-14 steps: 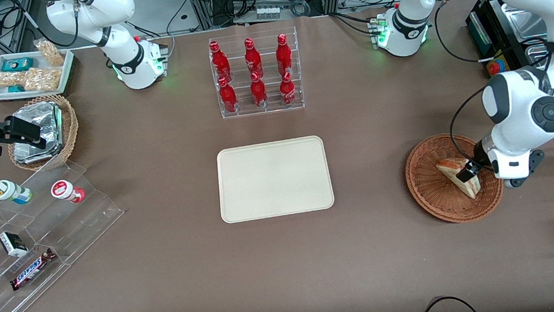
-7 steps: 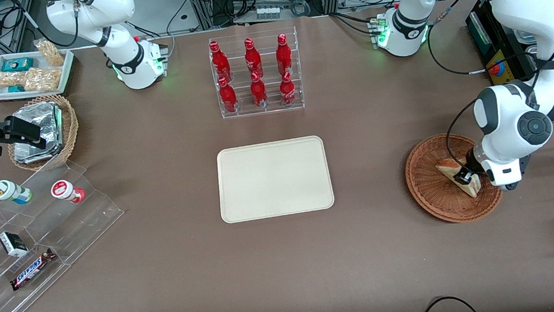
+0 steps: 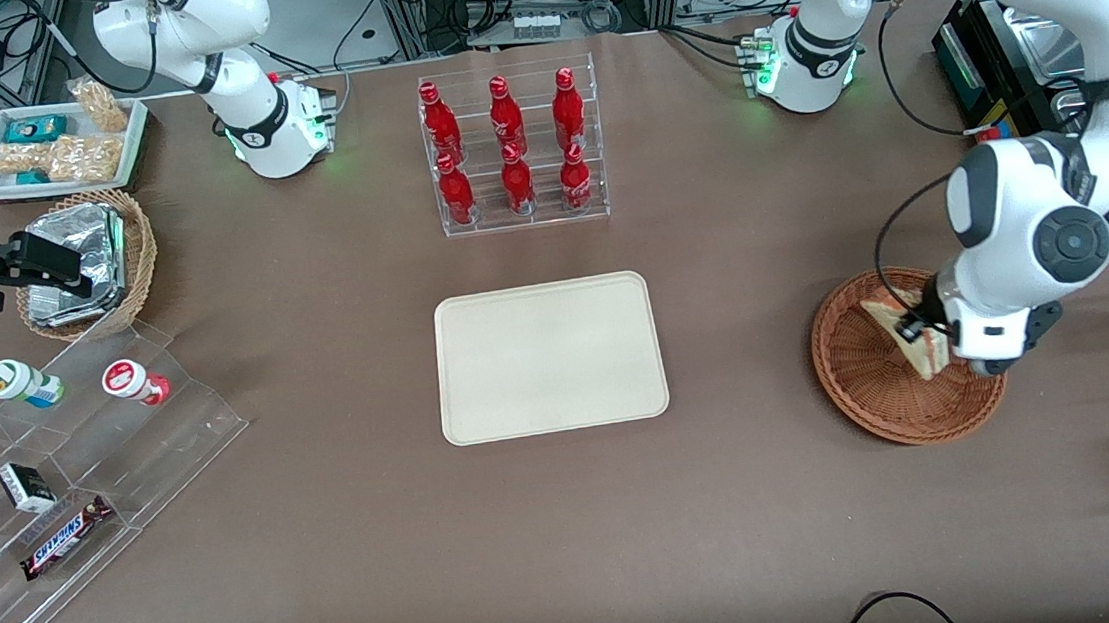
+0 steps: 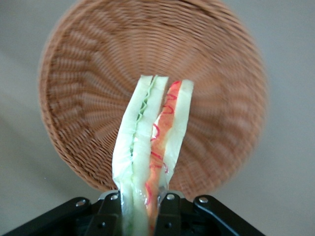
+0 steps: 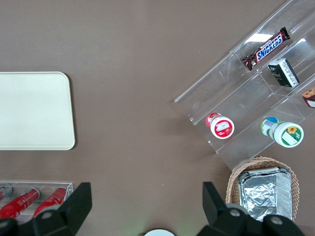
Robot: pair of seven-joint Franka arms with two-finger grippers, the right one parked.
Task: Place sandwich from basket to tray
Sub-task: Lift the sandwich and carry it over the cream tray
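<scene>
My left gripper [image 3: 918, 332] is shut on the sandwich [image 3: 908, 336], a wedge of white bread with green and red-orange layers in clear wrap, and holds it lifted above the reddish-brown wicker basket [image 3: 868, 394]. In the left wrist view the sandwich [image 4: 150, 147] stands on edge between the two black fingers [image 4: 110, 209], with the basket [image 4: 88, 88] below it. The cream-beige tray [image 3: 550, 357] lies flat at the table's middle, toward the parked arm's end from the basket; it also shows in the right wrist view [image 5: 34, 110].
A clear rack of red bottles [image 3: 512, 150] stands farther from the front camera than the tray. A tan basket of foil packets [image 3: 88, 262], a white snack tray [image 3: 58, 144] and a clear stepped shelf of snacks [image 3: 67, 475] lie at the parked arm's end.
My gripper has closed on the sandwich and lifted it off the basket floor; the wedge now hangs higher.
</scene>
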